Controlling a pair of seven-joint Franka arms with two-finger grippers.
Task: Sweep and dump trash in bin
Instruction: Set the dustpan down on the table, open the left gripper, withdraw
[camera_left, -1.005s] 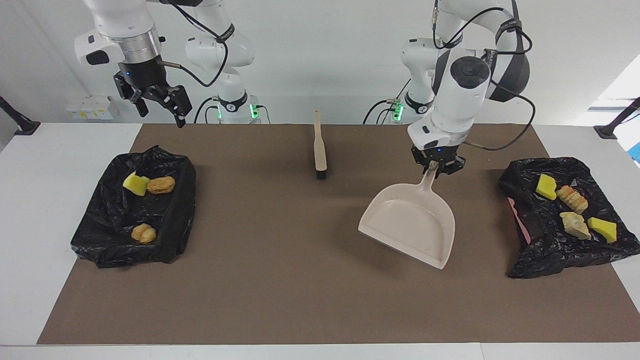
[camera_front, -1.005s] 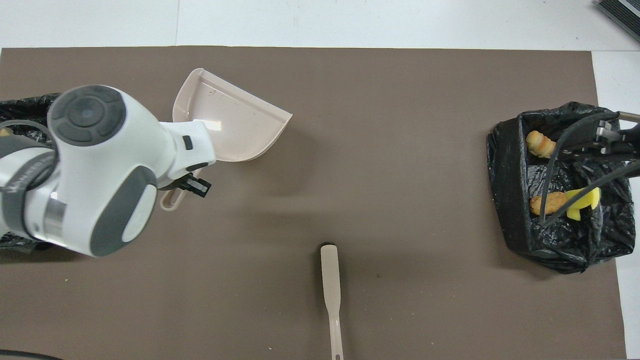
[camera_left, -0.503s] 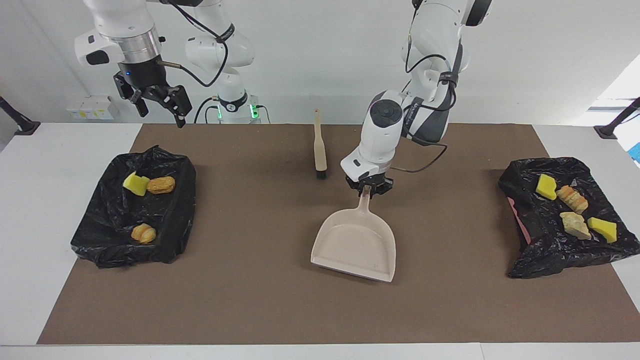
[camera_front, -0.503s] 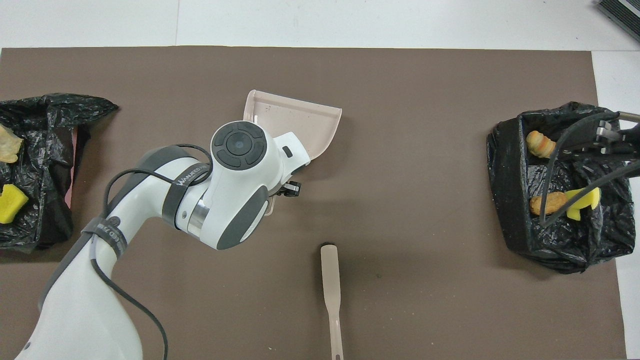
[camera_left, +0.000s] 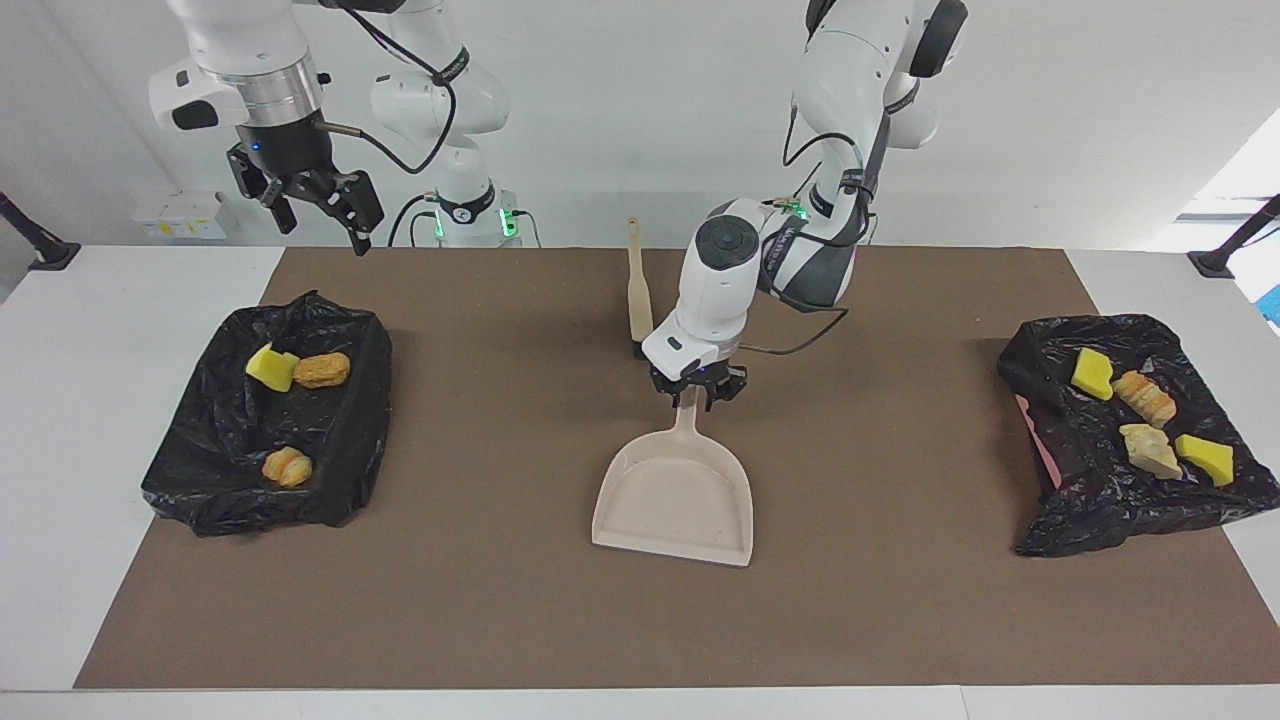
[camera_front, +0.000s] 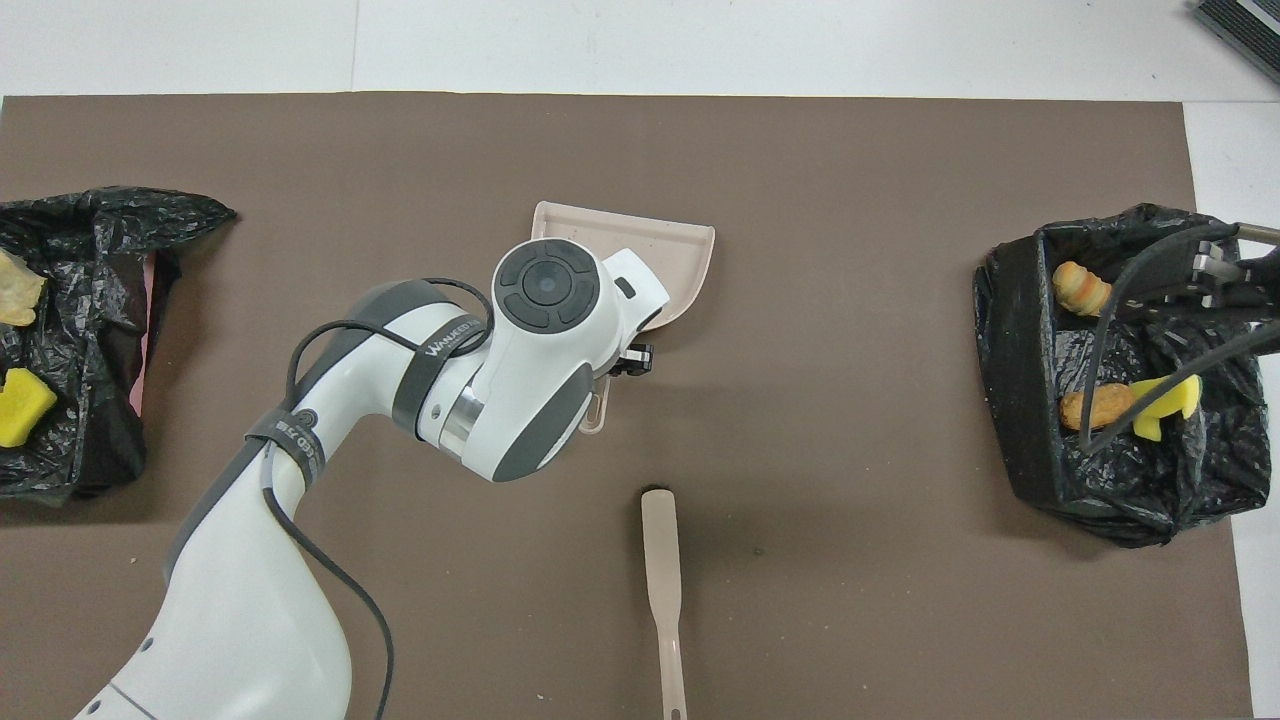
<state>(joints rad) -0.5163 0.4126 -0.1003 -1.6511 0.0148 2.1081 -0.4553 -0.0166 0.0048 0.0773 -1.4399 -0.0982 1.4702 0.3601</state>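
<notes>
Both black plastic-lined bins (camera_left: 270, 430) (camera_left: 1130, 440) hold the yellow, beige and orange-brown trash scraps (camera_left: 297, 370), well apart from either gripper. The left gripper (camera_left: 698, 392) sits at the beige plastic dustpan's (camera_left: 675, 495) handle, grip indeterminate; the right gripper (camera_left: 318, 205), spread, waits above its bin.

Both arms are glossy white, rounded shells with dark grey joint bands and round dark grey caps marked by concentric rings; 1 band carries small white lettering. Thin black cables loop loosely along each arm. A silver ring sits above the black right gripper (camera_left: 318, 205); the left gripper (camera_left: 697, 388) is black too. Green lights glow at both bases
</notes>
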